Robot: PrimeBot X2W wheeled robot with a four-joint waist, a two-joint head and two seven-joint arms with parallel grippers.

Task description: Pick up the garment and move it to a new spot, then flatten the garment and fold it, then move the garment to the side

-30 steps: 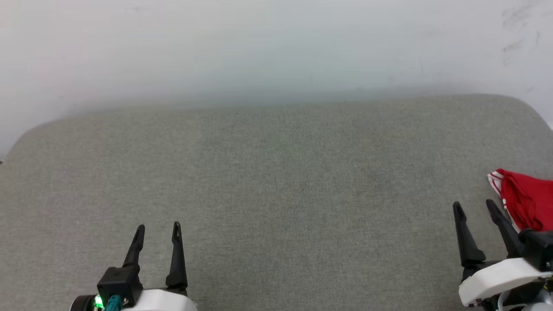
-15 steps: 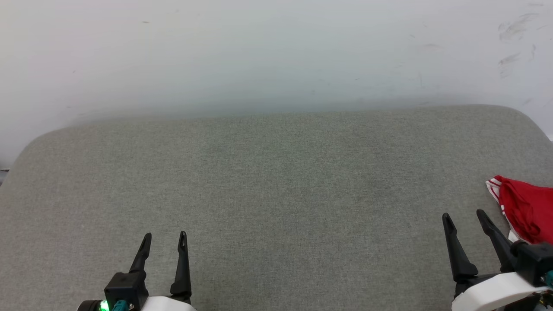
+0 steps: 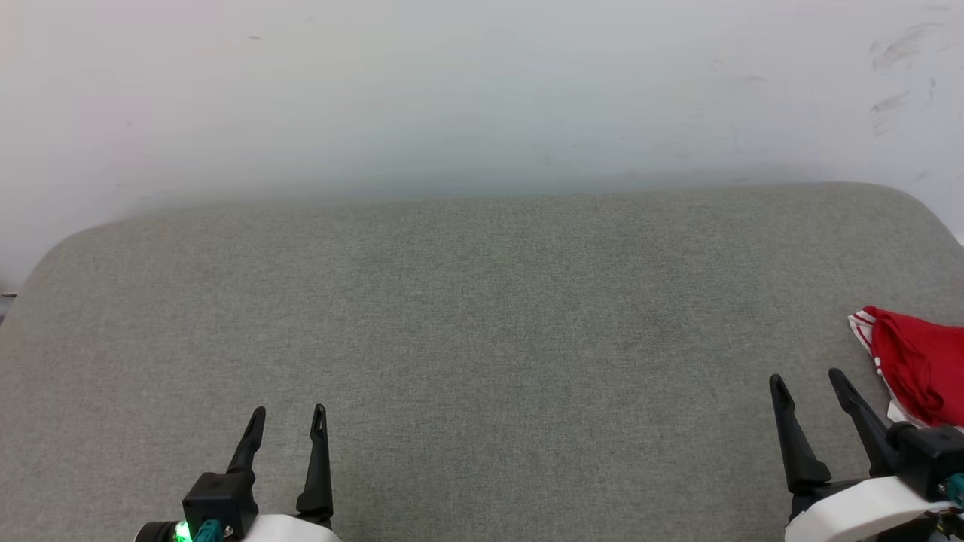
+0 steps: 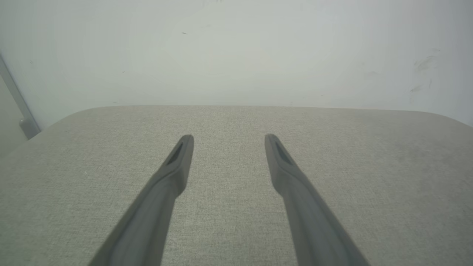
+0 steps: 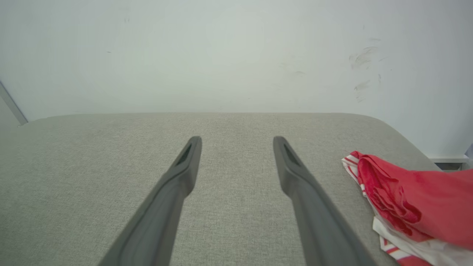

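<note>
Left gripper: we are holding our left gripper [image 3: 288, 411], two long dark fingers on a white wrist, low over the near left of the cushion. Its jaws are standing wide apart and gripping nothing.
Right gripper: our right gripper [image 3: 806, 376] is hovering at the near right, spread just as wide and carrying nothing.
Garment: the garment [image 3: 919, 361], a bright red jersey of thin shiny fabric with white and red-and-white striped trim, is lying crumpled at the cushion's right edge. It is just beside our right gripper, on its outer side, and in the right wrist view it is lying clear of the fingers.
Cushion: the broad grey woven-fabric cushion [image 3: 482, 316] with rounded far corners is stretching under both arms.
Wall: a pale, faintly scuffed wall [image 3: 482, 90] is rising behind it.
</note>
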